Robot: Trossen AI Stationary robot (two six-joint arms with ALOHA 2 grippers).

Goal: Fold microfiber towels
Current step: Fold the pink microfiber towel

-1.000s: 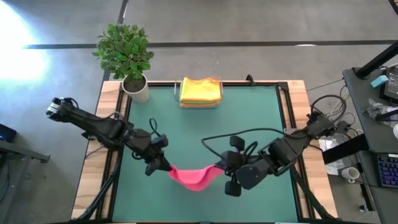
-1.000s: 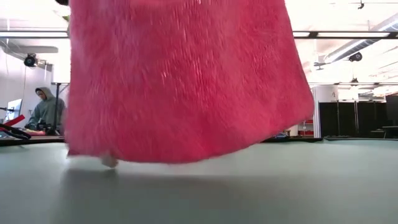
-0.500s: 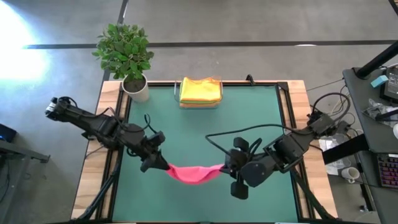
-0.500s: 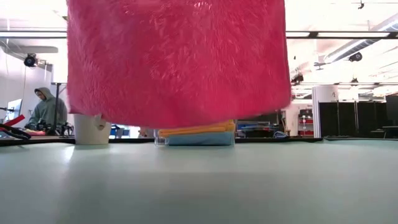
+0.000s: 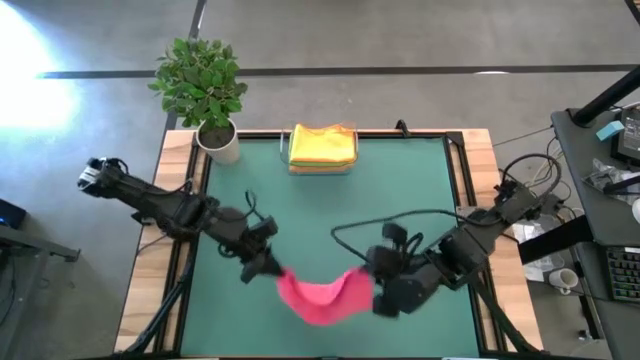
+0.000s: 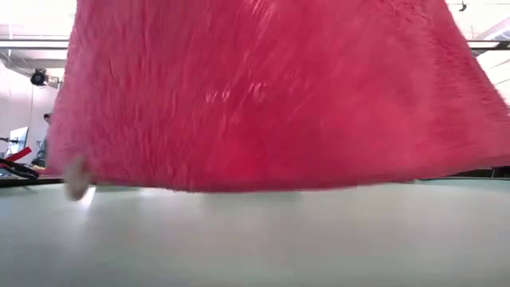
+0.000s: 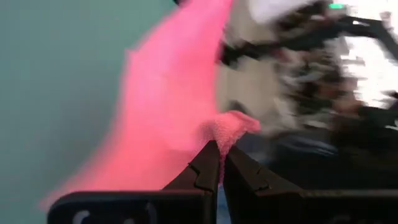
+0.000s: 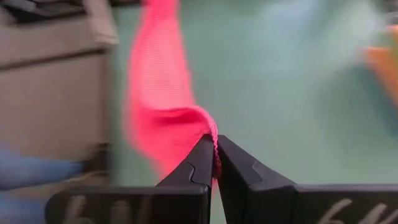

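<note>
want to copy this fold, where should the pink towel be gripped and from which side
By its two top corners, one per tool. The pink towel hangs as a sagging sheet between the left tool, pinching from the left, and the right tool, pinching from the right, so corner pinches from opposite sides keep it spread.
</note>
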